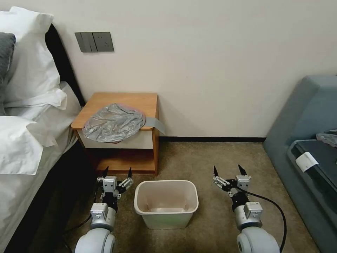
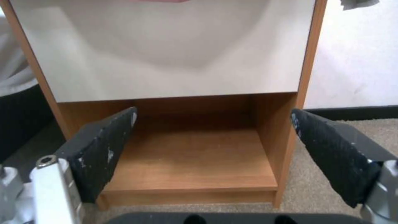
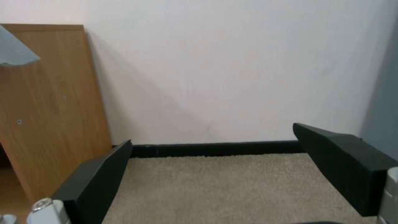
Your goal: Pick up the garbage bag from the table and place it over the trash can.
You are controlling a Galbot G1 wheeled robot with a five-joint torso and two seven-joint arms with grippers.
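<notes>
I'm looking down from the head camera and the thin, crinkled, translucent grey plastic garbage bag [image 1: 114,122] with its pinkish-red edge is lying spread across the orange-brown wooden top of the small square table [image 1: 139,99], left of centre in the frame, its front lip drooping over the white drawer front and a strip trailing off the table's right edge. The cream-beige plastic trash can [image 1: 166,203], rectangular with rounded corners, is sitting on the carpet at lower centre, in front of the table. My left gripper [image 1: 117,174] is hovering low at the lower left, fingers spread wide and holding nothing, pointing into the table's open lower shelf. My right gripper [image 1: 228,172] is waiting at the lower right, also spread and empty, facing bare wall and carpet. The bag is lying above and just ahead of the left gripper, its wider span running left to right, so I'm judging the left arm the nearer one; the reach has to go upward and forward.
</notes>
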